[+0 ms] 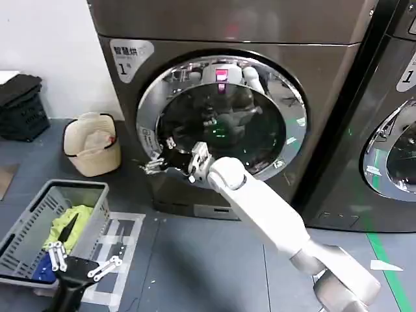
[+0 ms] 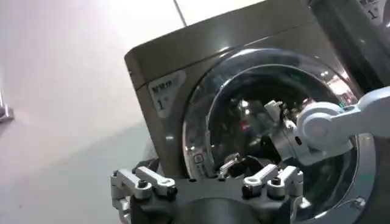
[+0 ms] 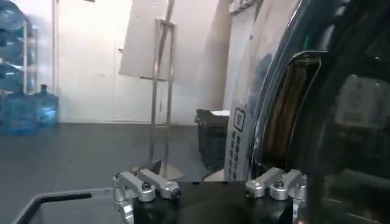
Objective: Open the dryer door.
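Note:
The dryer door [image 1: 221, 120] is a big round one with a chrome rim and dark glass, on the bronze-grey machine. It fills the middle of the head view and also shows in the left wrist view [image 2: 274, 122]. My right arm reaches in from the lower right. Its gripper [image 1: 159, 164] stands open at the door's lower left rim, right against the chrome edge. The right wrist view sees that door edge [image 3: 286, 109] from close by, side-on. Whether the door is ajar I cannot tell. My left gripper [image 1: 83, 261] hangs open and holds nothing, low at the left beside the laundry basket.
A grey basket [image 1: 29, 224] with yellow-green and blue cloth sits on the floor at the left. Behind it stand a beige bin [image 1: 92, 144] and a black crate [image 1: 23, 107]. A darker second machine [image 1: 390, 130] stands at the right. Green tape [image 1: 390, 260] marks the floor.

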{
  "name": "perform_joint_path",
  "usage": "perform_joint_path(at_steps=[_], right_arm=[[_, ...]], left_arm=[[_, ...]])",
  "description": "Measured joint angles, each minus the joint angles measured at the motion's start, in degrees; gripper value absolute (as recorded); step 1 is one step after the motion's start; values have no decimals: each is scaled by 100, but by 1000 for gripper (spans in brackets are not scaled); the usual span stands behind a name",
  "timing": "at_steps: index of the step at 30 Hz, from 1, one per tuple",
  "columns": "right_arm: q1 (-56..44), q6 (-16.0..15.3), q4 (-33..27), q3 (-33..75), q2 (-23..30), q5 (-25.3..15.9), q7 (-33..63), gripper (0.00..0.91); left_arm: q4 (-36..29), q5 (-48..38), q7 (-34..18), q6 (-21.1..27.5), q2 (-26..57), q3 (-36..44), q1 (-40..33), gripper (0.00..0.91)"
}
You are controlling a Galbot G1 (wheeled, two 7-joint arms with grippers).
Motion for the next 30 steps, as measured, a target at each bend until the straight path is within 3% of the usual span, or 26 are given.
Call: perform_joint_path(at_steps=[14,30], right_arm=[[-13,-73,564,-225,-311,346,-139,907],[-87,-174,1384,-435,-766,753,-118,907]], left_arm=[[23,-64,-22,65,25,-55,-42,907],[70,-1255,-39,1148,339,-704,-615,907]])
